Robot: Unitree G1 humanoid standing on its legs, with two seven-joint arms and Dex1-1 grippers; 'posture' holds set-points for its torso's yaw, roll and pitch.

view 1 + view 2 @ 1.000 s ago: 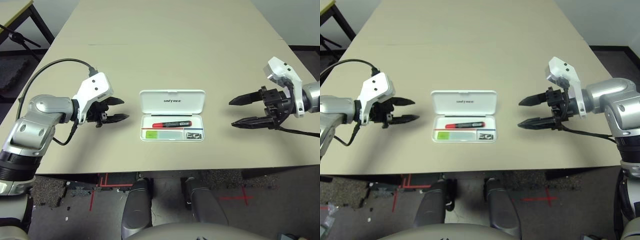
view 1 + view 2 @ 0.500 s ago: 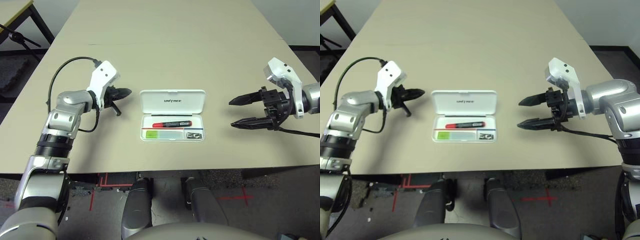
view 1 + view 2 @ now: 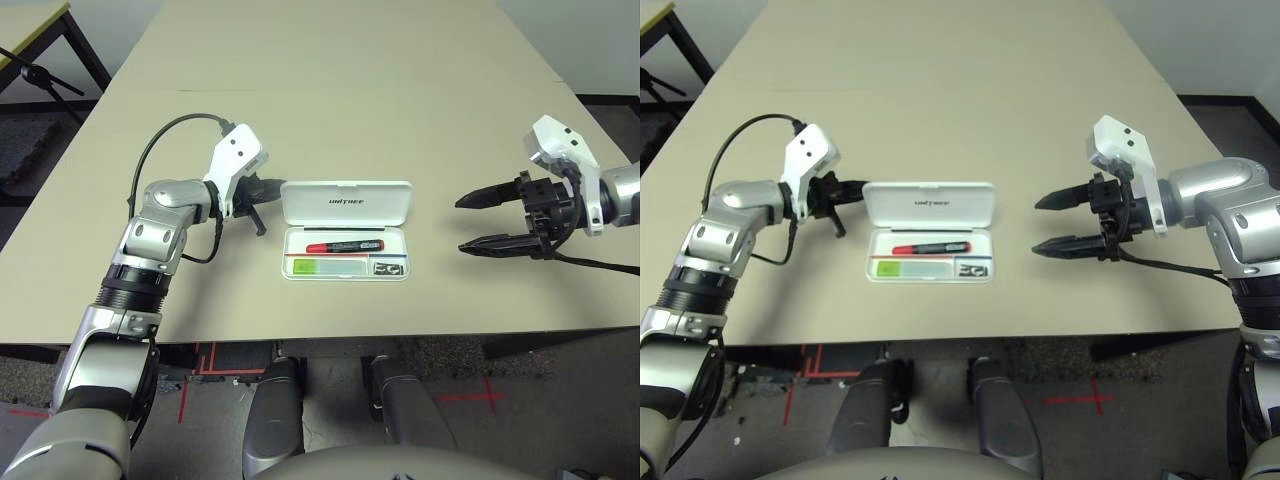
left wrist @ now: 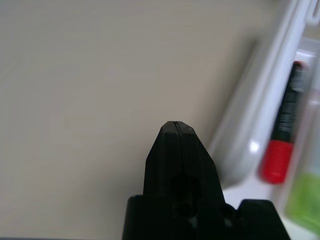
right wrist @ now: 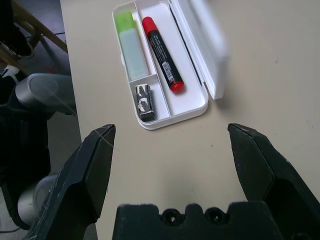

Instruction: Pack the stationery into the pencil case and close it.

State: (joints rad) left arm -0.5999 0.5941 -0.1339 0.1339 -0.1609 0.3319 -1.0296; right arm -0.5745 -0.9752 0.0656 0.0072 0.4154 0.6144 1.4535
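Stationery sits packed in the open pencil case [image 3: 345, 232] — left tool [image 3: 270, 186], pinched narrow, beside lid to flip it; right tool [image 3: 476, 221] wide, idle.

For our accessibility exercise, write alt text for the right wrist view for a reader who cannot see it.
An open white pencil case lies on a beige table, holding a red marker, a pale-and-green stick and a small black-and-white eraser. The right gripper is wide open, apart from the case.
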